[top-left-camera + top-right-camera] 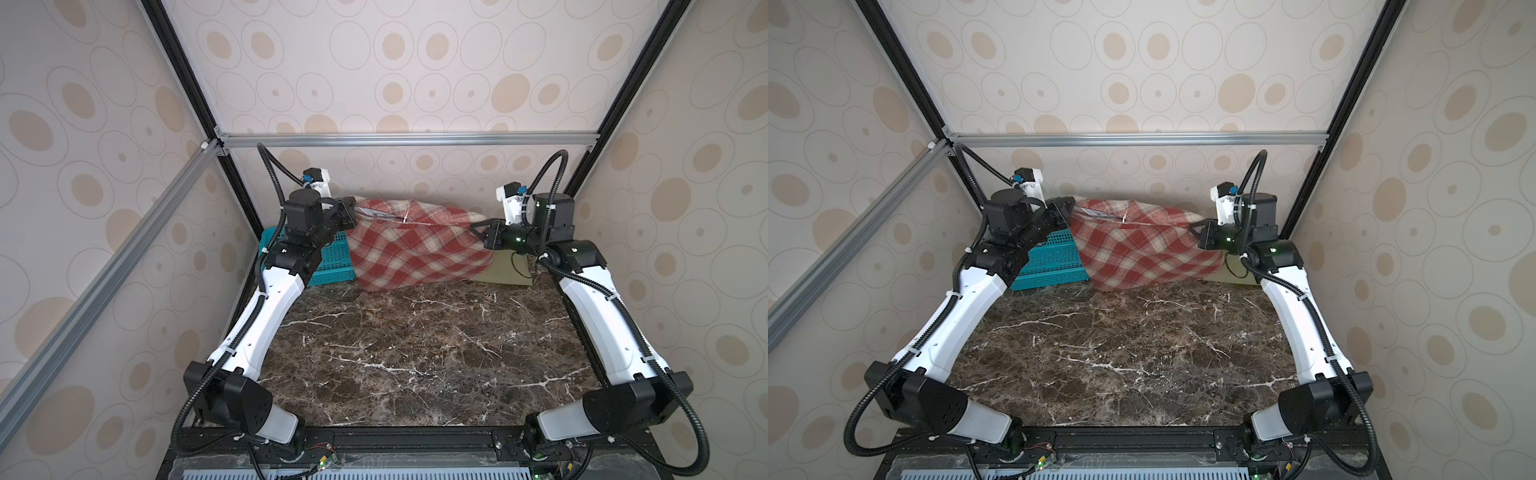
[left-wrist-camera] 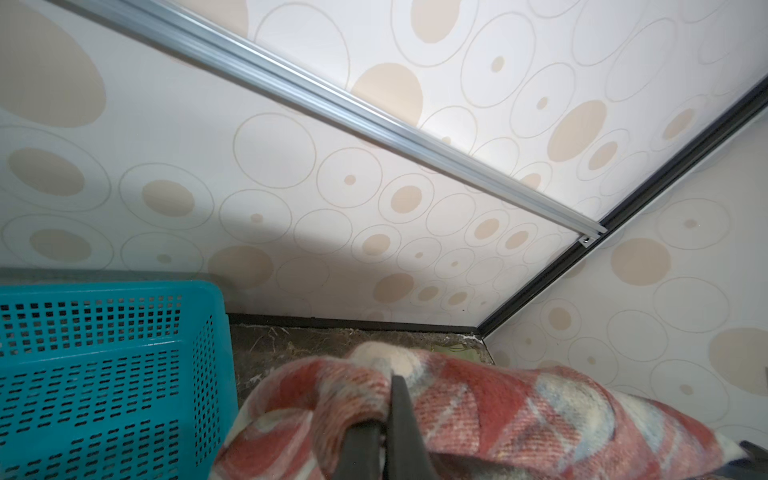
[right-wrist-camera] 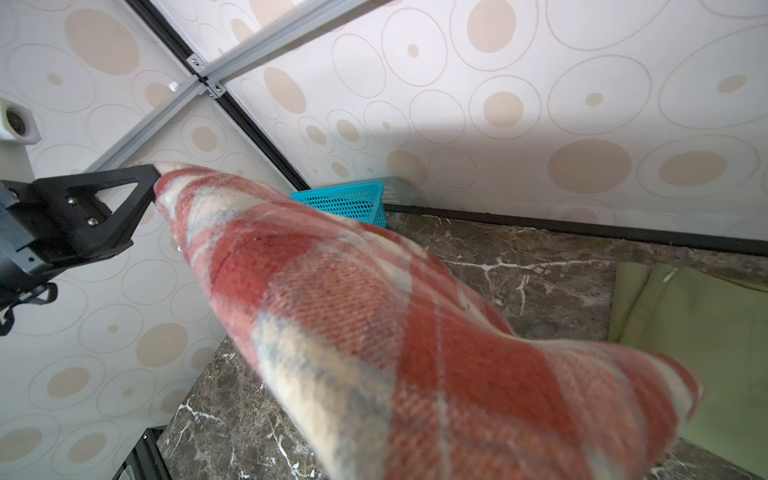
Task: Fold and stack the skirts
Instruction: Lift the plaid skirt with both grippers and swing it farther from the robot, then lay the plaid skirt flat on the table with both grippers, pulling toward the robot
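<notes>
Two claws share one load: the left claw (image 1: 348,212) and the right claw (image 1: 474,227) are each pinched shut on an upper corner of the plaid skirt (image 1: 415,253). It hangs stretched between them just beside the teal basket (image 1: 332,259), and its lower hem appears to hang free above the counter (image 1: 415,353). The olive skirt (image 1: 505,272) lies flat on the counter, well apart from the basket, beyond the plaid one and partly hidden behind it. In the left wrist view only a thin bite of woolly cloth sits between the fingers (image 2: 401,415), so I judge a slip likely if the arms pull apart harder. A swing toward the basket could snag the hem on its rim. A drop away from the basket would bury and rumple the olive skirt, spoiling the stack.
</notes>
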